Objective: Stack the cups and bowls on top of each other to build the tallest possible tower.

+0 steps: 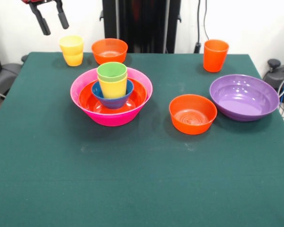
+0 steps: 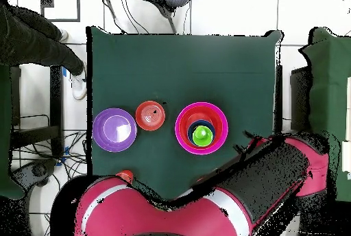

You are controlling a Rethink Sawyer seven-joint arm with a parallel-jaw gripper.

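The tower stands left of centre: a big pink bowl [image 1: 111,118] holds a wide orange bowl [image 1: 138,94], a small blue bowl [image 1: 114,101], a yellow cup [image 1: 113,88] and a light green cup [image 1: 111,71] on top. From overhead I see the pink rim [image 2: 179,129] around the green cup [image 2: 201,135]. Another yellow cup [image 1: 72,50] and a small orange bowl [image 1: 109,49] stand at the far left. The tall orange cup [image 1: 215,55] stands far right. A second small orange bowl [image 1: 192,113] and the purple bowl [image 1: 244,97] sit at right. My gripper [image 1: 56,28] hangs open and empty above the yellow cup.
In the overhead view the red and black arm [image 2: 226,192] covers the table's near part and hides the yellow cup and one orange bowl. The purple bowl [image 2: 114,130] and an orange bowl [image 2: 150,114] show there. A person's dark limb [image 2: 34,38] is at the upper left.
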